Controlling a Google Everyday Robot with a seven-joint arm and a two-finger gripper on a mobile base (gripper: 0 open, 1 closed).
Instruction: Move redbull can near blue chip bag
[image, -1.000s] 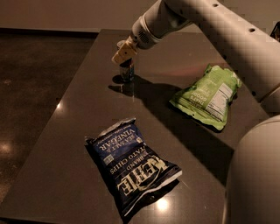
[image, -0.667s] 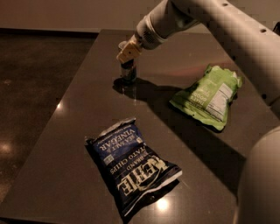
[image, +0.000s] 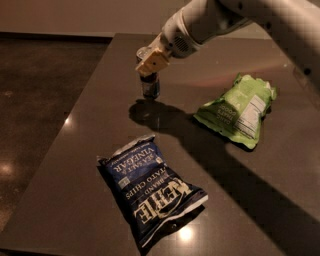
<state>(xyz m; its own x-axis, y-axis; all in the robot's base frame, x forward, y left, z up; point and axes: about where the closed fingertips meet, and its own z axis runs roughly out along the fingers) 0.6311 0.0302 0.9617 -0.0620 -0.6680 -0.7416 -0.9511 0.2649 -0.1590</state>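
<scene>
The redbull can (image: 150, 88), slim with a dark blue and silver body, is upright over the far left part of the dark table (image: 75, 200). My gripper (image: 151, 64) comes down from the upper right and is shut on the can's top, with the lid showing beyond its tan finger pads (image: 153, 61). The blue chip bag (image: 150, 187), dark navy with white lettering, lies flat near the front of the table. It is well in front of the can, with a stretch of bare table between them.
A light green chip bag (image: 239, 110) lies at the right of the table. My white arm (image: 220, 20) crosses the upper right and casts a long shadow over the table. The table's left edge drops to a dark floor (image: 40, 90).
The gripper and the can have moved together slightly to the right. Both bags lie where they were.
</scene>
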